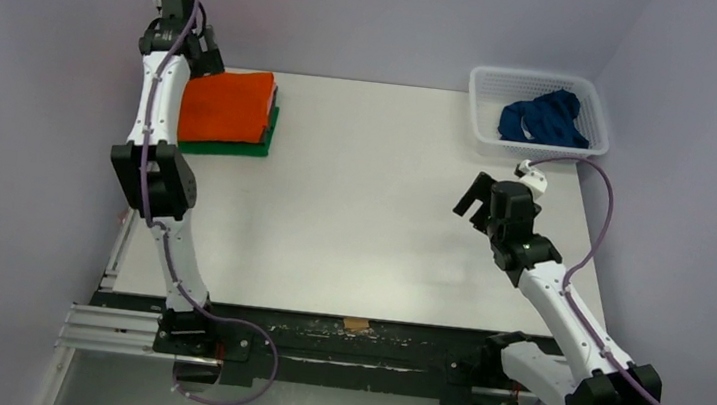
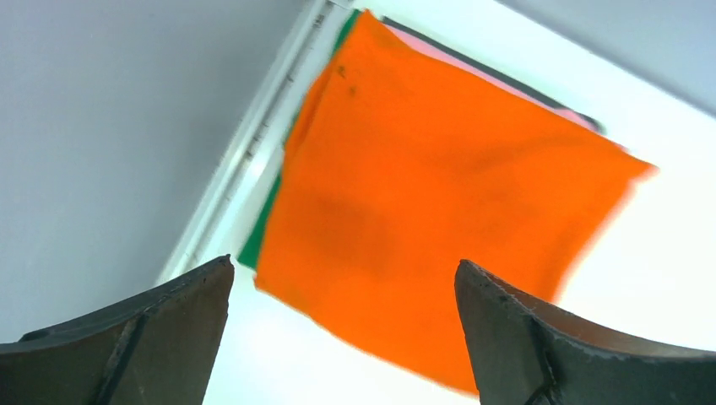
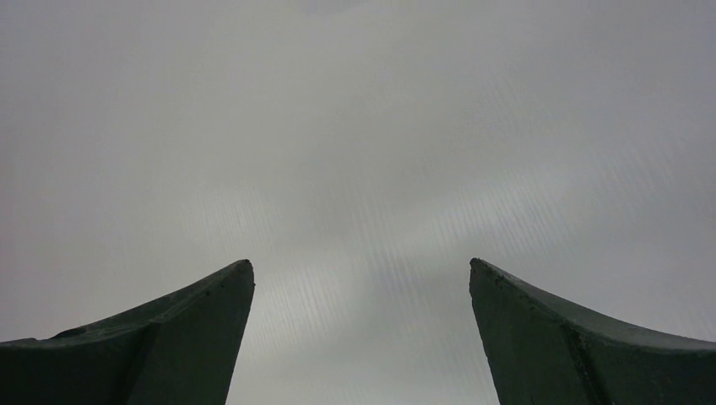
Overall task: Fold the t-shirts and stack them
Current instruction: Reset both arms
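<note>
Folded bright orange cloth t-shirt atop folded green t-shirt, left gripper gaping empty well above it, right gripper gaping empty, well apart

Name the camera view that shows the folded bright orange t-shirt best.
The left wrist view: the folded bright orange cloth t-shirt fills about a third of the frame, with green, pink and dark edges beneath. The top external view shows it small, on the stack at the far left. The right wrist view shows none of it.
</note>
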Motion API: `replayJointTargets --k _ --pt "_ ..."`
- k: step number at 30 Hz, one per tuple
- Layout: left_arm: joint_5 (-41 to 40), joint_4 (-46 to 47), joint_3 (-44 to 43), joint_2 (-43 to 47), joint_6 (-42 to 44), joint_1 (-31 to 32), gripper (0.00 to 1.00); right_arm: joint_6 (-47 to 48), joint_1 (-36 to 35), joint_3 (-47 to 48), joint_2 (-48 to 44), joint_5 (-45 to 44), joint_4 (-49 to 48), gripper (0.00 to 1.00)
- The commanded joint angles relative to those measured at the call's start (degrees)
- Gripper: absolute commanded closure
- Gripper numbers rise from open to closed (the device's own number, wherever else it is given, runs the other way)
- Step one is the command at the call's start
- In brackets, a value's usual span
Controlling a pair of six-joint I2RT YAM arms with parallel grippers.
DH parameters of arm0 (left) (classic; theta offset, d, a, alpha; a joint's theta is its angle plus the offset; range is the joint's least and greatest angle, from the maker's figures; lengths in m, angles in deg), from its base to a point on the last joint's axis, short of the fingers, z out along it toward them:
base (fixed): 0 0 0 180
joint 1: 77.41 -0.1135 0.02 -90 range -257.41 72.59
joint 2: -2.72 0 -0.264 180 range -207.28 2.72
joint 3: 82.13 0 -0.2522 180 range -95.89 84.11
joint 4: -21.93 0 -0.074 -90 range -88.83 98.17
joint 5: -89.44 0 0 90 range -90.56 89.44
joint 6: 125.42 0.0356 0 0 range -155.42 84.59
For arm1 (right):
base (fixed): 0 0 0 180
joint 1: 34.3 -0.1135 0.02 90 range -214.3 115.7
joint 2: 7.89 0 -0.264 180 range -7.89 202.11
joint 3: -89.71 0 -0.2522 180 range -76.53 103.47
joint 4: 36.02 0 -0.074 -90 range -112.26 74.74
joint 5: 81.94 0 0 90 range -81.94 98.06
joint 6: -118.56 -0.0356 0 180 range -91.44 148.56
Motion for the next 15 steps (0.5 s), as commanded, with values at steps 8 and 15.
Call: replayJointTargets --k 8,15 --pt "19.00 19.99 53.38 48.03 -12.71 12.68 0.00 -1.52 0.06 -1.17 -9.48 -1.33 3.47 0.03" --pt "18.57 35.58 92.77 71.31 -20.46 30.47 0.00 -4.46 0.03 -6.34 -12.60 1.46 4.15 0.03"
